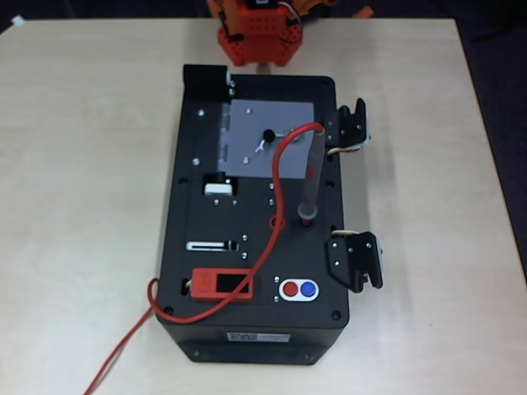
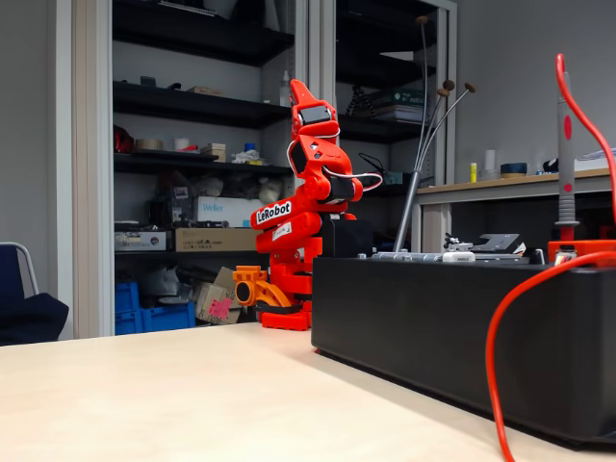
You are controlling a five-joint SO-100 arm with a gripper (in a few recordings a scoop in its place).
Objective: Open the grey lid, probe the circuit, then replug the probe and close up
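The grey lid (image 1: pixel 270 137) lies flat and shut on the black box (image 1: pixel 206 329), and the probe (image 1: pixel 309 177) stands plugged in its socket beside it, red cable (image 1: pixel 272 222) looping over. That fits either end of the job. My arm (image 2: pixel 298 202) sits folded behind the box; whether my pincer is wide or narrow, I cannot tell

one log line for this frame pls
arm: folded behind box, idle | pincer: state unclear | grey lid: closed | probe: plugged in, upright | red cable: trails off box front | task: not started
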